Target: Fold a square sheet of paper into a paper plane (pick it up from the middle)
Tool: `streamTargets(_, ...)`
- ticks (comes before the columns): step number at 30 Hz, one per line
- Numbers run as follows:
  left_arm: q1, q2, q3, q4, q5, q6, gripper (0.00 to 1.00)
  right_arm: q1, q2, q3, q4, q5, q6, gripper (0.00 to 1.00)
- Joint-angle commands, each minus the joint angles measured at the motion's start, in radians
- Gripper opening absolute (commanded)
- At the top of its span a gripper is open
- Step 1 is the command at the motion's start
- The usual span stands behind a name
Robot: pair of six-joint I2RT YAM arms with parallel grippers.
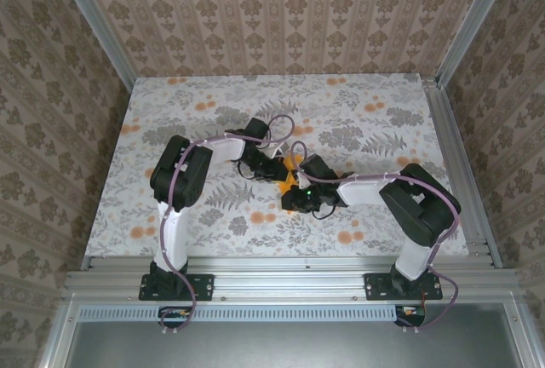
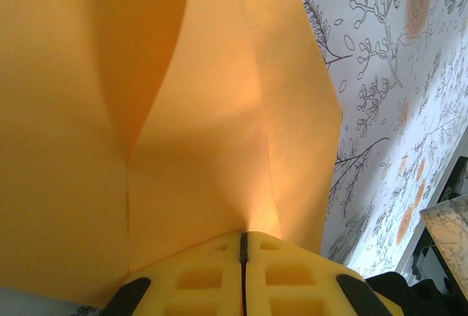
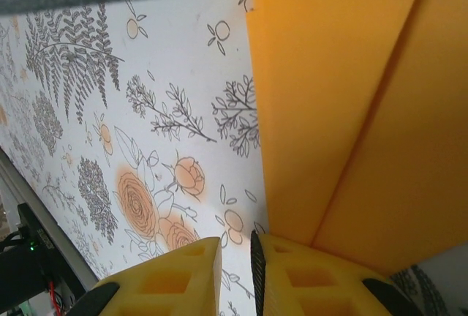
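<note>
Near the middle of the worktop (image 1: 383, 129), the creased square sheet of paper (image 2: 219, 111) lies between both grippers.
The left gripper (image 2: 243, 244) has its pads pressed together on the sheet's edge; the right gripper (image 3: 235, 251) stands slightly parted beside the sheet.

Tally, this moment.
- square sheet of thin bright orange paper (image 2: 183, 111), creased: one.
- White-and-black jointed arms: two, my left arm (image 1: 174, 193) and my right arm (image 1: 419, 208).
- Pincers: two, my left gripper (image 2: 243, 237) and my right gripper (image 3: 235, 246).
- Yellow moulded fingers (image 2: 197, 279) — two on each pincer, four in all.
- Purple cables (image 1: 230, 140): two, one along each arm.
- Black base plates (image 1: 174, 284): two.
- Flat table with grey-and-orange floral covering (image 1: 383, 112): one.
- Brown patterned wallpaper walls (image 1: 281, 10) — three.
</note>
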Motion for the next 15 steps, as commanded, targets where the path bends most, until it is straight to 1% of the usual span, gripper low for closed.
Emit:
streamTargets(1,0.008,0.119,-0.051,-0.053,-0.219,0.043,0.07,0.020,-0.028,-0.040,-0.120,-0.044,0.007,0.23)
streamTargets(4,0.008,0.123,-0.051,-0.055,-0.222,0.045,0.07,0.028,-0.029,-0.035,-0.142,-0.054,0.002,0.23)
streamTargets(8,0.009,0.123,-0.051,-0.056,-0.223,0.046,0.07,0.030,-0.018,-0.026,-0.201,-0.033,-0.011,0.23)
streamTargets(11,0.009,0.123,-0.051,-0.058,-0.223,0.048,0.07,0.033,-0.010,-0.026,-0.208,-0.036,-0.011,0.23)
streamTargets(15,0.009,0.123,-0.052,-0.059,-0.223,0.049,0.07,0.034,-0.046,-0.024,-0.233,-0.041,-0.010,0.23)
